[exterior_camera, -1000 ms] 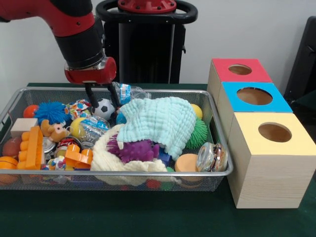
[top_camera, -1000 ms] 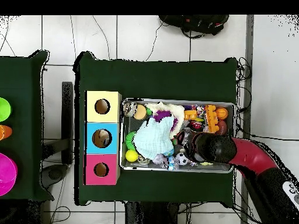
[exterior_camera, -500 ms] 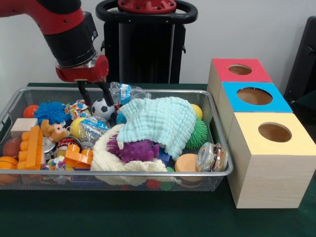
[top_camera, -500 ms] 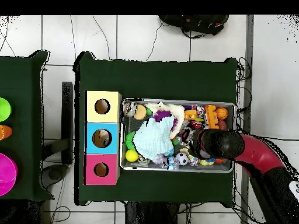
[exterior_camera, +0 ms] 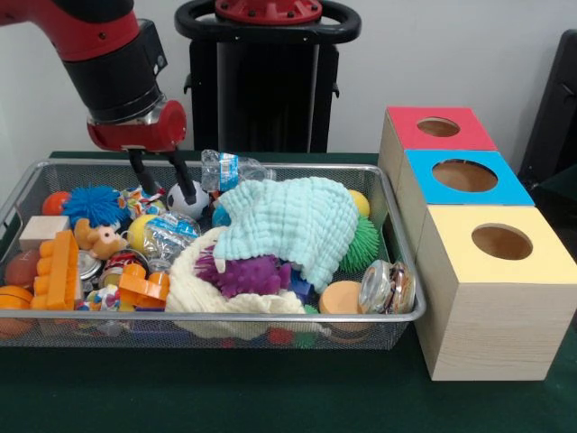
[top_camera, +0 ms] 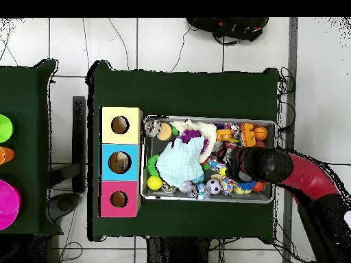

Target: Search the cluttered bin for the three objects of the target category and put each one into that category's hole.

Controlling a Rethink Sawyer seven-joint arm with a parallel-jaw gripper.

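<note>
The wire bin (exterior_camera: 397,317) sits on the green-covered table (exterior_camera: 270,397), crammed with toys. At its left end, in the front view, an orange ball (exterior_camera: 13,299) lies in the near left corner, with an orange building block (exterior_camera: 58,269) just beside it and a pale wooden block (exterior_camera: 41,229) behind that. A blue spiky ball (exterior_camera: 95,205) rests toward the far left corner. The gripper (exterior_camera: 160,179) hangs above the bin near its far edge, its 2 dark fingers (exterior_camera: 182,176) spread apart with nothing between them; the small soccer ball (exterior_camera: 187,200) lies just beside the right-hand finger, but I cannot tell whether they touch. A crumpled plastic bottle (exterior_camera: 230,169) lies against the far rim. A mint-green cloth (exterior_camera: 288,225) is draped over the middle of the pile, and a purple spiky toy (exterior_camera: 245,273) sits on a cream cloth (exterior_camera: 194,289) at the near edge. Further right are a green spiky ball (exterior_camera: 363,244) and a yellow ball (exterior_camera: 360,202). Beside the bin's right end stand 3 wooden boxes, each with a round hole on top: yellow box (exterior_camera: 496,242) nearest, blue box (exterior_camera: 464,176) in the middle, red box (exterior_camera: 438,128) farthest.
</note>
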